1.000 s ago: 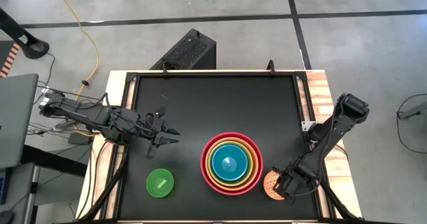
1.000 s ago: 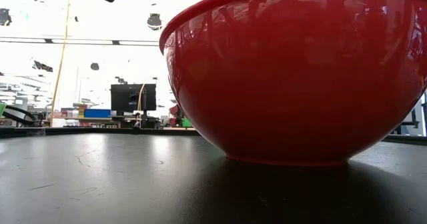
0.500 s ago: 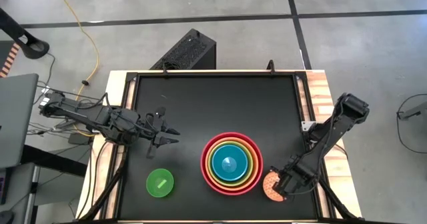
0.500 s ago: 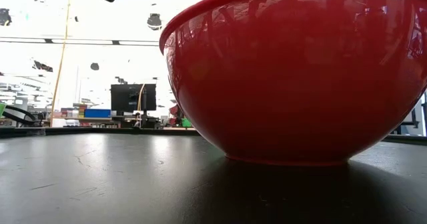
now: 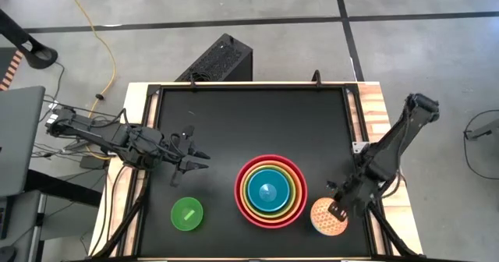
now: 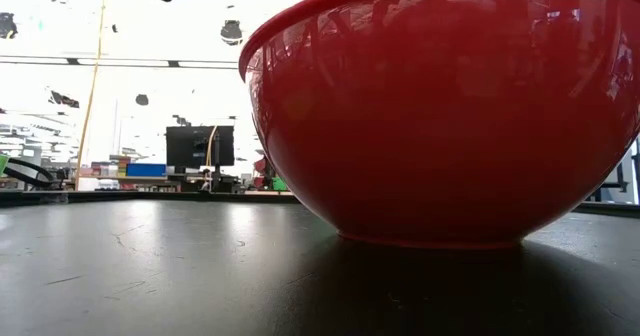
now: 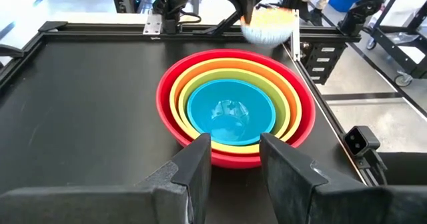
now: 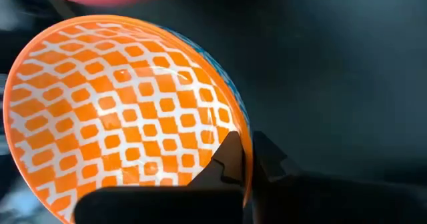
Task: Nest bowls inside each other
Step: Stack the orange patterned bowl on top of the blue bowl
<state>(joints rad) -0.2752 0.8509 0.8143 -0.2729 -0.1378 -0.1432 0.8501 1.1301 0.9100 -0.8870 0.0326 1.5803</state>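
Four bowls sit nested on the black table: red [image 5: 240, 193], orange, olive-green and blue [image 5: 270, 192] innermost; the stack also shows in the left wrist view [image 7: 233, 107]. A small bright green bowl [image 5: 187, 214] stands alone at the near left. The patterned bowl [image 5: 327, 219], orange-and-white inside and blue outside, is at the near right under my right gripper [image 5: 340, 207], which is shut on it. My left gripper [image 5: 192, 159] hovers open left of the stack, nothing between its fingers [image 7: 197, 167]. My right gripper pinches the patterned bowl's rim [image 8: 241, 141], one finger inside the bowl and one outside. The fingers come from above, slanting down, on the rim's far right side [image 5: 336, 209]. The bowl hangs tilted below the gripper, lifted clear of the table [image 7: 268, 28].
The red bowl [image 6: 450, 106] fills most of the low view. The table's raised black frame [image 5: 351, 114] and wooden side strips border the mat. Bare mat lies across the far half of the table [image 5: 249, 122].
My right gripper has risen and drawn slightly toward the table's right edge, tipping less steeply, and has carried the patterned bowl up off the table. The stack and the green bowl have stayed put.
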